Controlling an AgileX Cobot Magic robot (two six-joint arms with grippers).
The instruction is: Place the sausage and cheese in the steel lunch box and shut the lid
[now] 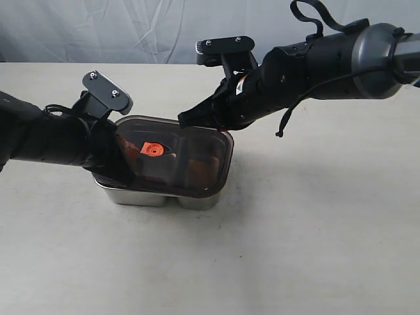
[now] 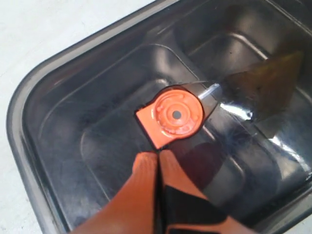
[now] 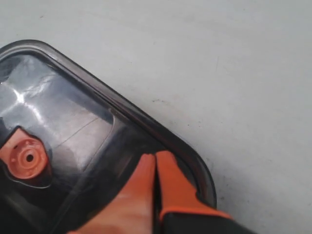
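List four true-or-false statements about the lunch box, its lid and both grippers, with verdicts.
1. The lid sits on the steel lunch box. True.
2. The left gripper is wide open. False: it is shut, above the lid.
3. The right gripper is shut, with its tip at a corner of the lid. True.
4. The orange valve is missing from the lid. False: it sits left of the lid's centre.
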